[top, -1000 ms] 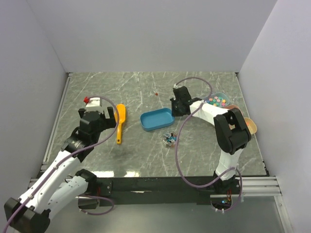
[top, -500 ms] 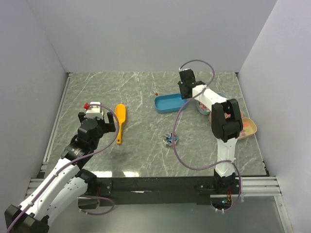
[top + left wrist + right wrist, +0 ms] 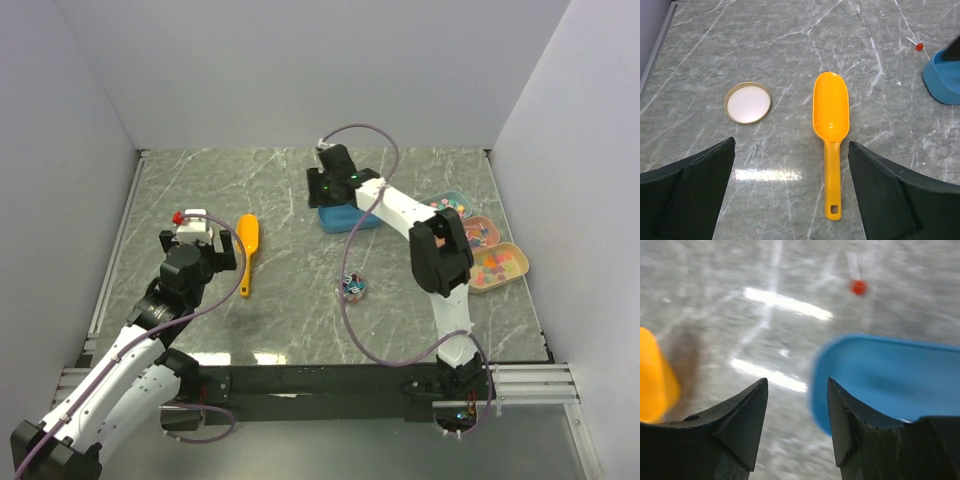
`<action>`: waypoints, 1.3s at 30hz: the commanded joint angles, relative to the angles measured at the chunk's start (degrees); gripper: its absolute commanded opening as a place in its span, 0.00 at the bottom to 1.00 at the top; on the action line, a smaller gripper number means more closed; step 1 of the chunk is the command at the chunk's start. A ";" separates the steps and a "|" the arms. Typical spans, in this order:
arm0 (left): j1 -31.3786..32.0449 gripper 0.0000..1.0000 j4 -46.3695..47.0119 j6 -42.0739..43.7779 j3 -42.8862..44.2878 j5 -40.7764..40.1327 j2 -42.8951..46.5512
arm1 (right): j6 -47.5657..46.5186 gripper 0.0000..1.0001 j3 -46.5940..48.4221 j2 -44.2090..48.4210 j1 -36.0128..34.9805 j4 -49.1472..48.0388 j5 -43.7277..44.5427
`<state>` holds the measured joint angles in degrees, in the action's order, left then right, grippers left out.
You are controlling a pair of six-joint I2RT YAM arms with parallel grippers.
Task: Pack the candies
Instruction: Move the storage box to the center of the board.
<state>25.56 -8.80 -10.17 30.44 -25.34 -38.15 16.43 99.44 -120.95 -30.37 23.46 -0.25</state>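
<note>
I stood watching as the left gripper (image 3: 200,240) hung over the left part of the marble table (image 3: 280,180), its jaws spread as wide as they went and holding nothing. In its wrist view the left gripper (image 3: 790,145) looked down on bare stone between its two dark fingers (image 3: 690,200). A little ahead of it and to its left lay a round white lid (image 3: 747,102) with a gold rim. Straight ahead, nearer its right finger, lay the orange scoop (image 3: 830,115), bowl away and handle pointing back at the gripper.

Farther right, the right gripper (image 3: 330,192) was stretched toward the back of the table, over the left end of a blue tray (image 3: 350,217). Its wrist view was blurred, but the right gripper (image 3: 796,385) showed jaws parted with only table between them. The blue tray (image 3: 890,375) lay just beside and past its right finger. I could not tell whether they touched. A small red lollipop (image 3: 858,287) sat ahead of it, and the scoop (image 3: 655,375) showed off to its left.

Some candies (image 3: 352,285) sat in a small cluster on the table, well behind the right gripper toward the arm bases, apart from the tray. To the right of that gripper stood a row of three small dishes (image 3: 522,264) of sweets.
</note>
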 commanded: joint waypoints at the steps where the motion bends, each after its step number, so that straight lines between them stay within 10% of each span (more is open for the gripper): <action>1: -0.34 1.00 2.82 0.33 -0.20 -0.67 0.18 | 6.86 0.57 5.15 -3.77 -1.27 -1.76 -1.34; 39: -0.42 0.99 3.26 1.03 -0.46 1.17 0.71 | 2.04 0.46 5.85 -5.44 -1.36 2.02 4.56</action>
<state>25.41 -7.94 -9.93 30.41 -25.21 -38.06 19.18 103.57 -124.18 -32.45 25.32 4.84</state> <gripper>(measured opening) 0.995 0.472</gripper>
